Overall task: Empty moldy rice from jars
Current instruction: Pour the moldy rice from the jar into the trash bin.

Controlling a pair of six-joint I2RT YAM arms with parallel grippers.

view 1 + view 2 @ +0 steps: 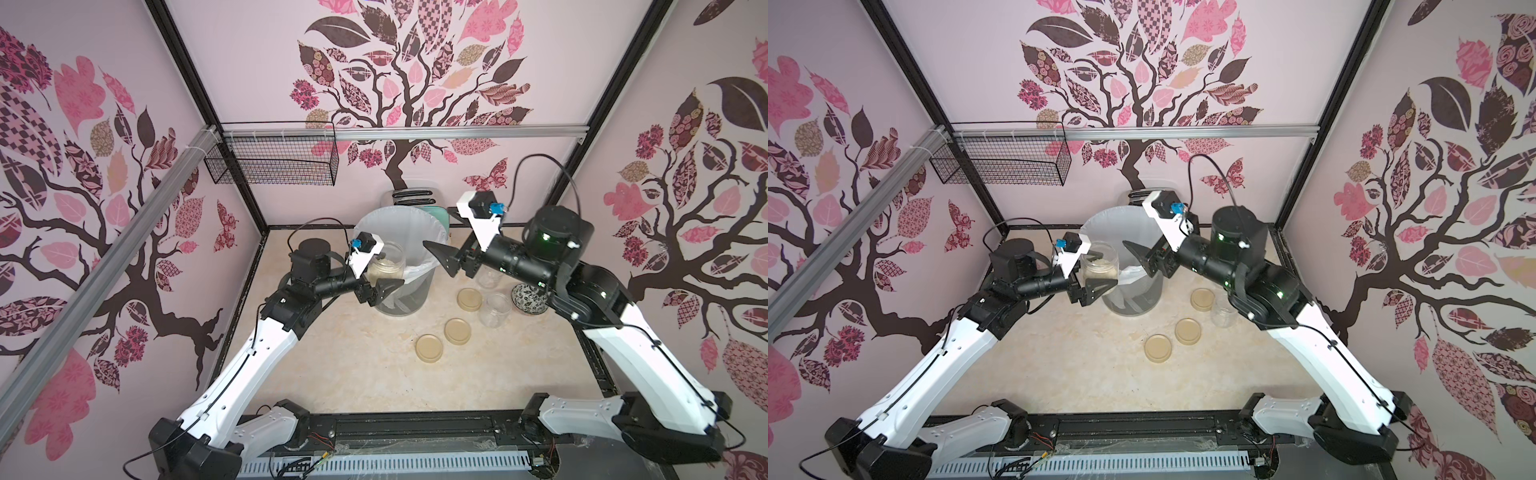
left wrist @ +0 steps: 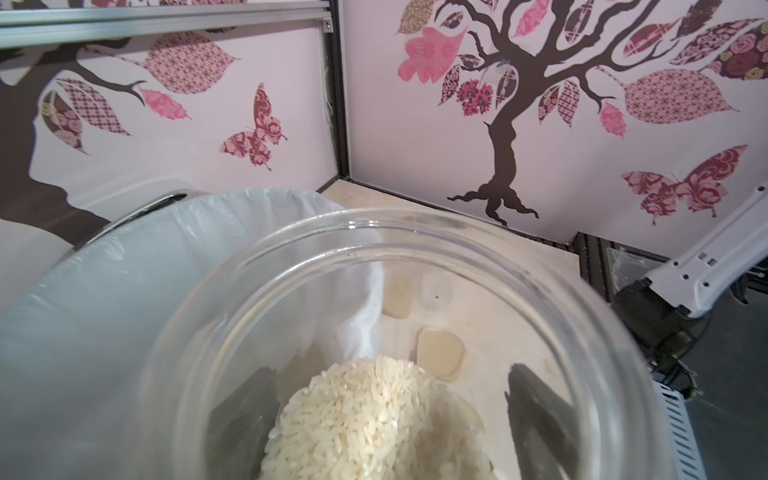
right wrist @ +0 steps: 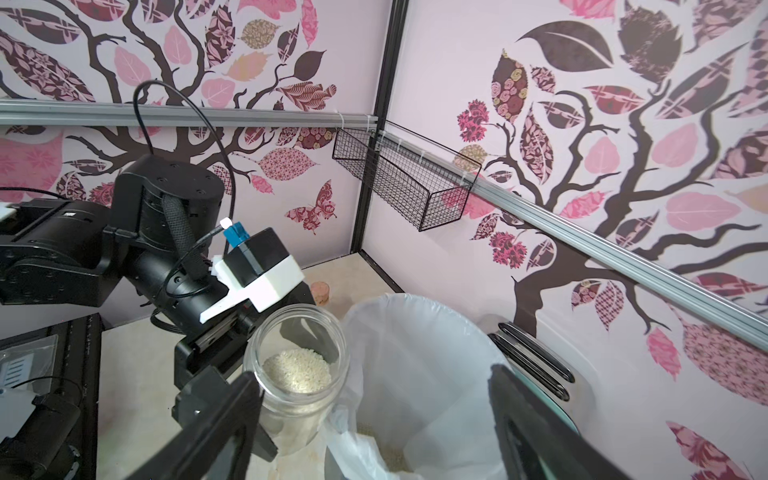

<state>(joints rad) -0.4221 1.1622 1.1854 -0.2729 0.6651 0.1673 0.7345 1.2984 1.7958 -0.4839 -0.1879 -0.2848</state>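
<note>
My left gripper (image 1: 382, 279) is shut on a lidless glass jar (image 1: 387, 262), upright beside the white-lined bin (image 1: 374, 216). The moldy rice (image 2: 365, 415) lies as a pale heap in its bottom, and dark fingers (image 2: 536, 415) press the glass from both sides. In the right wrist view the same jar (image 3: 297, 399) stands against the bin liner (image 3: 415, 332), with some rice (image 3: 390, 455) lying in the bin. My right gripper (image 1: 438, 257) hangs open above the bin's right rim, holding nothing. Two empty jars (image 1: 494, 309) (image 1: 488, 276) stand on the table to the right.
Three beige lids (image 1: 469, 298) (image 1: 457, 330) (image 1: 429, 348) lie flat on the table right of the bin. A dark patterned bowl (image 1: 528, 299) sits under the right arm. A toaster (image 1: 415, 195) stands behind the bin. A wire basket (image 1: 274, 162) hangs on the back rail.
</note>
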